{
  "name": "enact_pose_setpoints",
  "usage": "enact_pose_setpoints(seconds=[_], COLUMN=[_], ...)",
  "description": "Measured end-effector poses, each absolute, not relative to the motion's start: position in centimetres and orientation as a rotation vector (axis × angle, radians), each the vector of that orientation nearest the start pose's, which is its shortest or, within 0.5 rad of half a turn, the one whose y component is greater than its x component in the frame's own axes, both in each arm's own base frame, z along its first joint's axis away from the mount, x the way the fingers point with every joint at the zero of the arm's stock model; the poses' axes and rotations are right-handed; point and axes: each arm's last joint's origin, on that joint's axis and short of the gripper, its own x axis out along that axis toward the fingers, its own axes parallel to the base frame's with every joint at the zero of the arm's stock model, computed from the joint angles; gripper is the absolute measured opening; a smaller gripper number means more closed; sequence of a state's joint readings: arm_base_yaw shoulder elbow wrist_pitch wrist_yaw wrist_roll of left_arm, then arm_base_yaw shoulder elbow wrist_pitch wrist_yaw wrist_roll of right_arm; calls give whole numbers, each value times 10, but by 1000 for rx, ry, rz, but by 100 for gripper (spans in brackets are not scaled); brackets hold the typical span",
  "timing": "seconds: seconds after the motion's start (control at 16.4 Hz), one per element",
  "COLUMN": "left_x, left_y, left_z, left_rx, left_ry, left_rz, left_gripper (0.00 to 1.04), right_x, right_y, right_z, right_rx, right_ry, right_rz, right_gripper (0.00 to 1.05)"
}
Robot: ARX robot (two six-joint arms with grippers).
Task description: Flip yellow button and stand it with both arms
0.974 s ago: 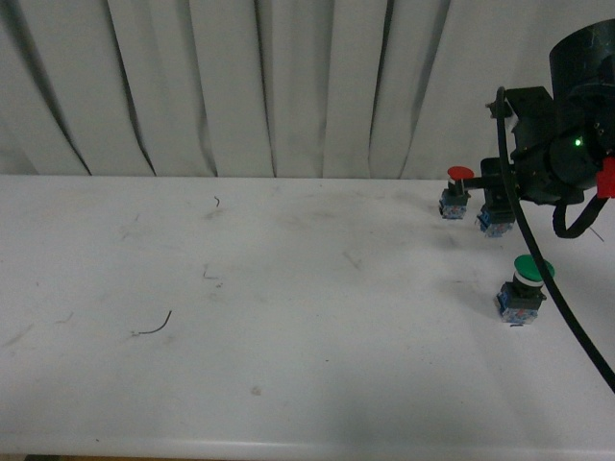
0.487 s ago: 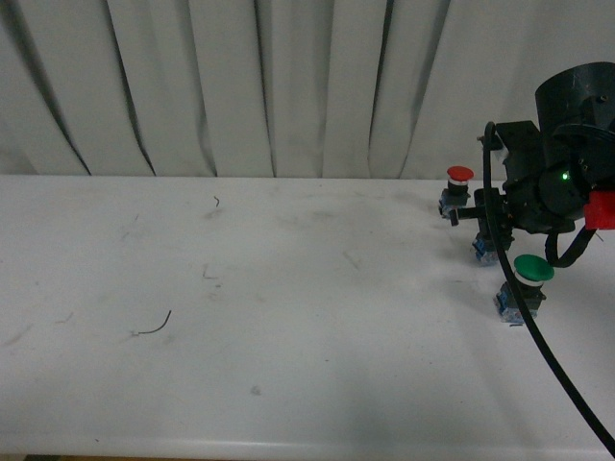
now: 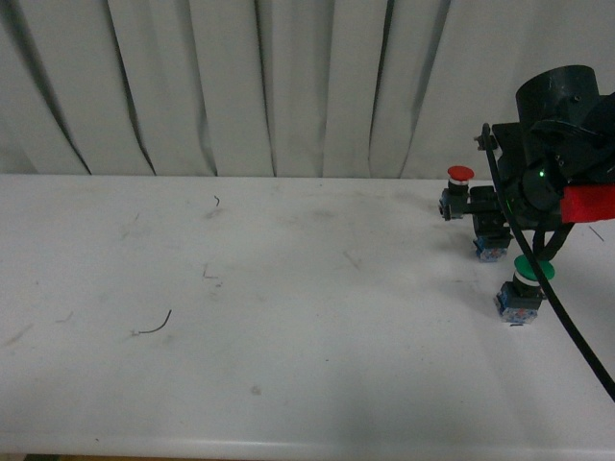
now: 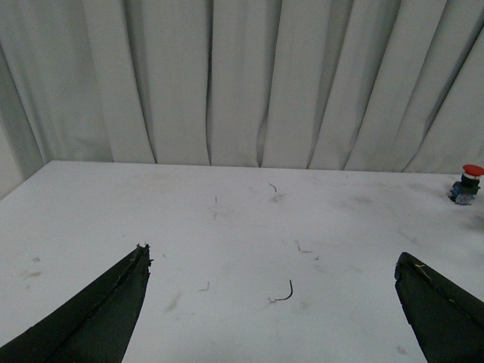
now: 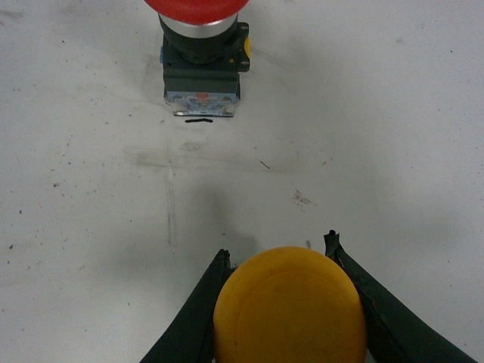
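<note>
My right gripper (image 5: pixel 277 248) is shut on the yellow button (image 5: pixel 286 306). Its round yellow-orange cap fills the space between the two black fingers (image 5: pixel 193 321) and faces the camera. In the front view the right arm (image 3: pixel 553 168) is at the far right. The gripper (image 3: pixel 490 226) points down there, and the button's blue-grey base (image 3: pixel 492 252) shows below it, close to the table. The cap is hidden in that view. My left gripper (image 4: pixel 272 255) is open and empty above the white table (image 4: pixel 227 227). It is out of the front view.
A red-capped switch (image 3: pixel 457 190) stands just behind the held button and also shows in the right wrist view (image 5: pixel 202 53) and left wrist view (image 4: pixel 465 184). A green-capped switch (image 3: pixel 524 283) stands just in front. A curved black scrap (image 3: pixel 154 327) lies at the left.
My right arm has moved down with the yellow button. The button's base is now lower, between the red and green switches.
</note>
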State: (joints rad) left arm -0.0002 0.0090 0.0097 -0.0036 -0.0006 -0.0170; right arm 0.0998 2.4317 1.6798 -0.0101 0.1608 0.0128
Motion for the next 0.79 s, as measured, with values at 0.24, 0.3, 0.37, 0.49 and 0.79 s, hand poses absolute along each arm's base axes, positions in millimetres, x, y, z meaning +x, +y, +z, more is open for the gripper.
enact_pose_setpoints(seconds=[0.24, 0.3, 0.37, 0.49, 0.79], left_x=[98, 98, 98, 98, 98], left_y=[0, 0, 0, 0, 0], left_z=[166, 166, 166, 166, 166], left_rx=[-17, -17, -17, -17, -17], left_ry=[3, 3, 3, 3, 3], left_rz=[0, 0, 0, 0, 0], left_gripper=[98, 98, 98, 98, 98], right_x=[513, 513, 513, 513, 514], right_y=[55, 57, 57, 57, 56], right_z=[87, 86, 86, 87, 88], right_rx=[-74, -74, -74, -73, -71], right_ry=[750, 752, 757, 754, 745], right_rz=[-56, -53, -52, -53, -54], right_gripper=[35, 35, 35, 56, 97])
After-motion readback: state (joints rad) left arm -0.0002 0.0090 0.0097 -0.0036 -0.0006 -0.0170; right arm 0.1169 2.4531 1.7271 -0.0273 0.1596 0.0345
